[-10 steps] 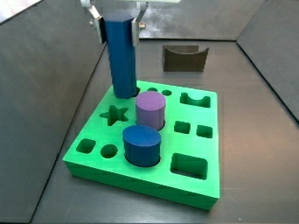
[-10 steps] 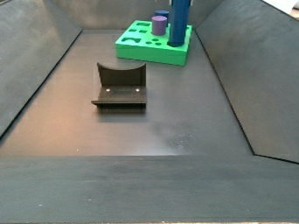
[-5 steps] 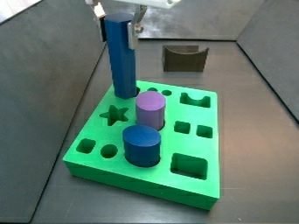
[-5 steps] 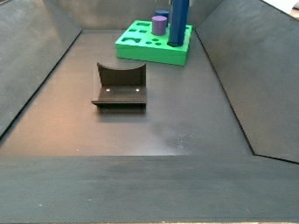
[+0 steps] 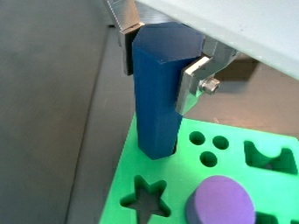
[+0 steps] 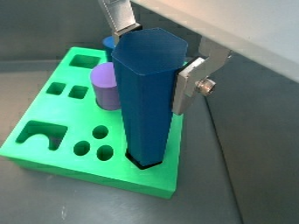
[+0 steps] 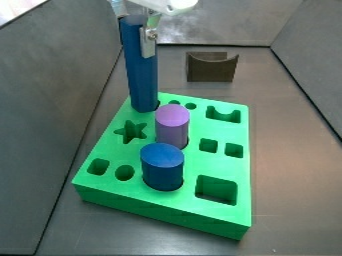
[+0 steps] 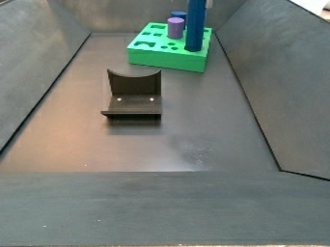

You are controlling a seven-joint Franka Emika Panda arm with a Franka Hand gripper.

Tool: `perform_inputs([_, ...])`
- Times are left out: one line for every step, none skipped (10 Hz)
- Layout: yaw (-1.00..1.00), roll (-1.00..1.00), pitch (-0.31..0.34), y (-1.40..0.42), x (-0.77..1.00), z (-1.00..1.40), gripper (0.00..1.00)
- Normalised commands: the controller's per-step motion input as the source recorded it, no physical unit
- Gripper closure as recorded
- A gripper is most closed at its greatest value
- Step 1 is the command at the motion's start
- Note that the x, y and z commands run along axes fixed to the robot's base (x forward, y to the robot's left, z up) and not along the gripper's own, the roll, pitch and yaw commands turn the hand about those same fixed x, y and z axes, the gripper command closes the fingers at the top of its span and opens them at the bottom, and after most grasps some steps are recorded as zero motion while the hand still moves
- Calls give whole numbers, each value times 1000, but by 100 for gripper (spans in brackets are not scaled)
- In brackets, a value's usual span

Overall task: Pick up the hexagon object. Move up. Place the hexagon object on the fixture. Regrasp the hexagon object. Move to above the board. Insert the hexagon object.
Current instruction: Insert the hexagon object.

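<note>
From where I stand, the biggest thing is the dark grey floor [image 8: 168,145] of the enclosure, with sloping walls rising on each side. On it, toward one end, lies the board [image 7: 127,185], a bright green square slab cut with shaped holes; a star-shaped hole [image 7: 130,130] shows near its edge, and circles and squares are spread over the rest. In a side view the board [image 8: 152,56] sits at the far end of the floor.

Next in size is the hexagon object [image 7: 139,70], a long blue prism held upright with its lower end just over a hole at one corner of the board. Both wrist views show that lower end at the mouth of the hole, the flat faces of the prism [image 5: 158,96] running straight up from it, and its hexagonal top [image 6: 149,54] plain and matte.

The end effector [image 5: 163,54] is at the upper part of the prism, one silver finger [image 5: 193,80] on either side. The plates lie close along its faces and hold it. In a side view the end effector [image 7: 139,20] shows at the very top edge.

Two shorter pegs stand in the board: a purple cylinder [image 7: 171,126] near the middle and a dark-blue cylinder [image 7: 162,166] just in front of it.

The fixture [image 8: 131,94], a small dark block with a curved notch, rests on the floor well apart from the board.
</note>
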Motion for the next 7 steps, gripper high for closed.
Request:
perform_inputs([-677, 0, 26, 323, 254, -366, 100])
perform_inputs([-506, 0, 51, 251, 349, -317, 100])
perform_inputs([-446, -16, 0, 43, 480, -497, 100])
perform_inputs([-303, 0, 4, -89, 371, -563, 100])
perform_inputs([14, 0, 14, -240, 0, -526, 100])
perform_inputs([137, 0, 0, -220, -154, -477, 100])
perform_inputs([163, 0, 0, 0, -191, -154, 100])
